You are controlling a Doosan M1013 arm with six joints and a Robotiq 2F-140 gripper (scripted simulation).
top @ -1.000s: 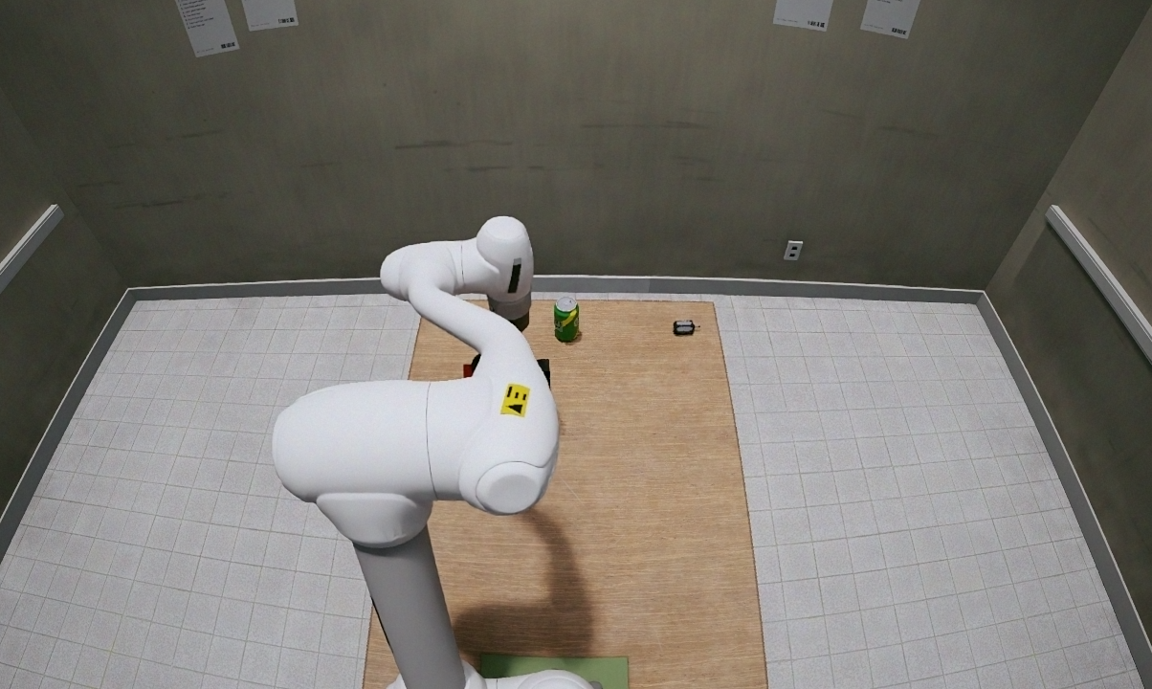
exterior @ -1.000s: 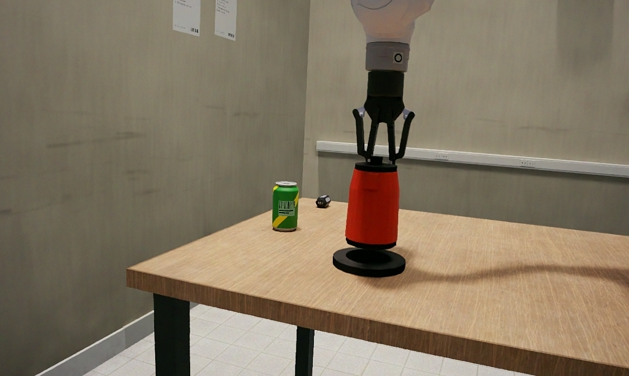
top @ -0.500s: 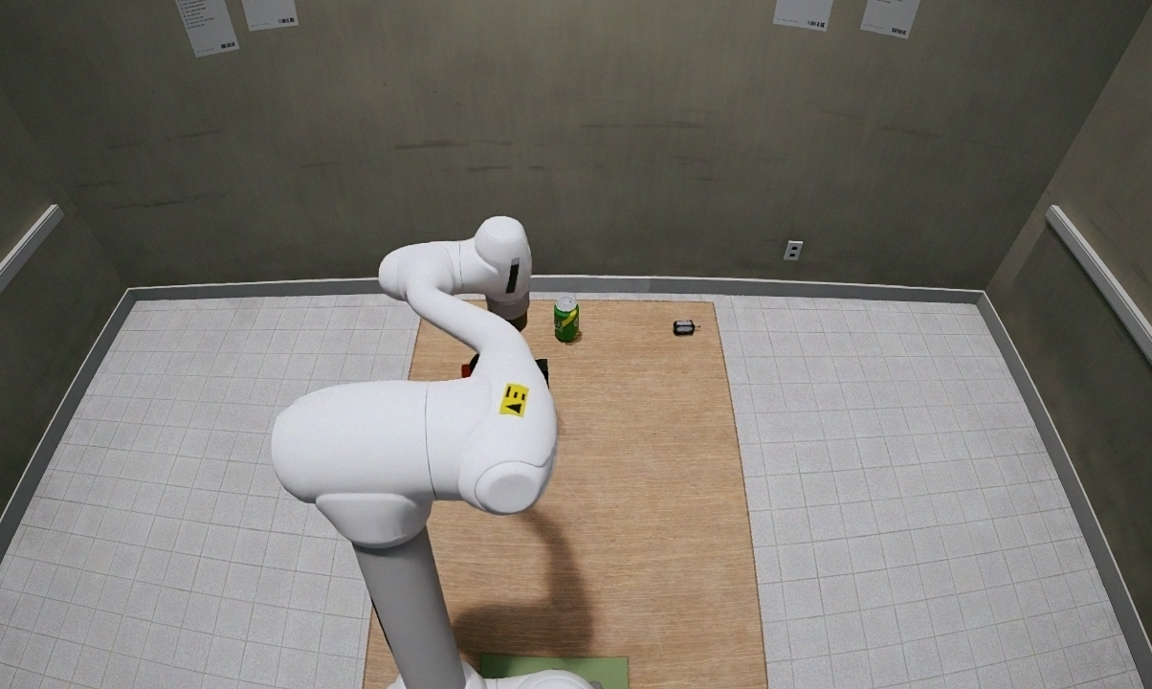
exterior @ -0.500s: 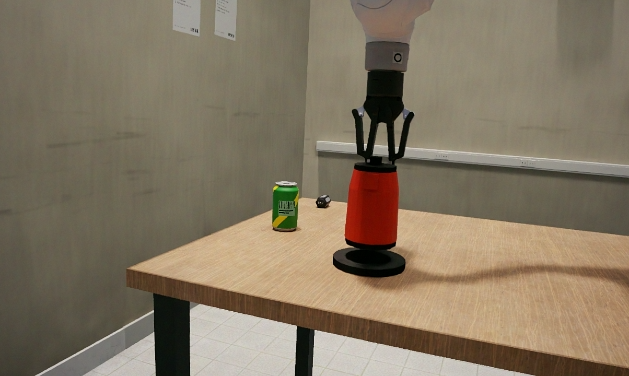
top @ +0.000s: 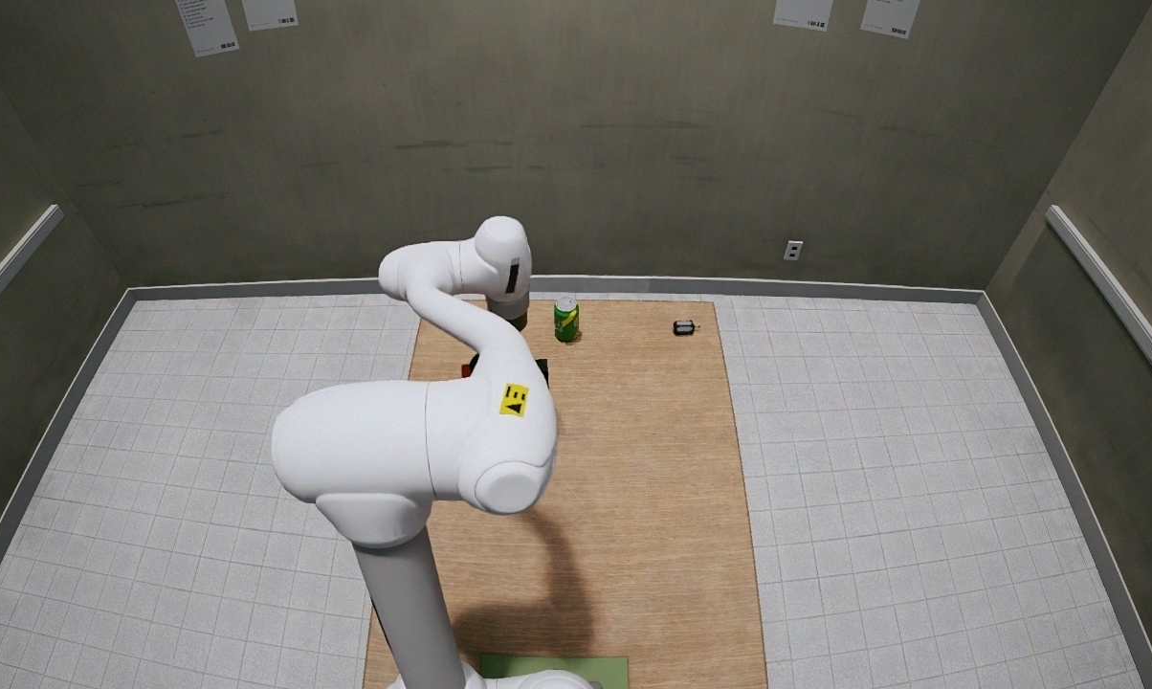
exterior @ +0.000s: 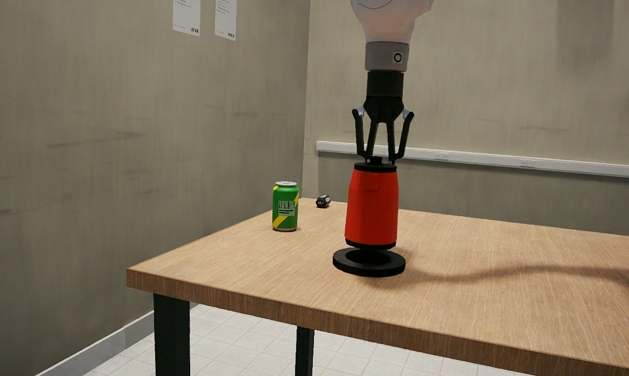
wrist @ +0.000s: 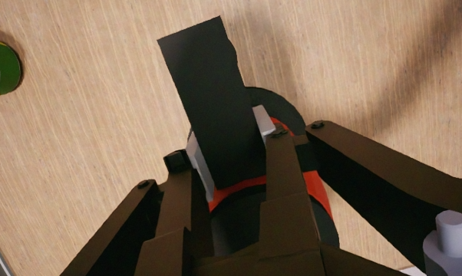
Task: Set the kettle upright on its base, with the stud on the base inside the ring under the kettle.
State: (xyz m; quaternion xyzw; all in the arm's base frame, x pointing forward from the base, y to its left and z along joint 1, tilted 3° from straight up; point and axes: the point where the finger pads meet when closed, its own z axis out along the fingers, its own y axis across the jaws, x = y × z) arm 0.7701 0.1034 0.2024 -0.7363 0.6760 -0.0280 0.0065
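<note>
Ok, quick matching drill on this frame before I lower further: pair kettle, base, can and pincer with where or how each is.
1 kettle
2 base
3 can
4 pincer

A lying flat on the table, under the red body
B shut on the kettle's handle
C upright, hanging just above the black disc
D standing apart near the far table edge

Pairs: 1-C, 2-A, 3-D, 4-B
</note>
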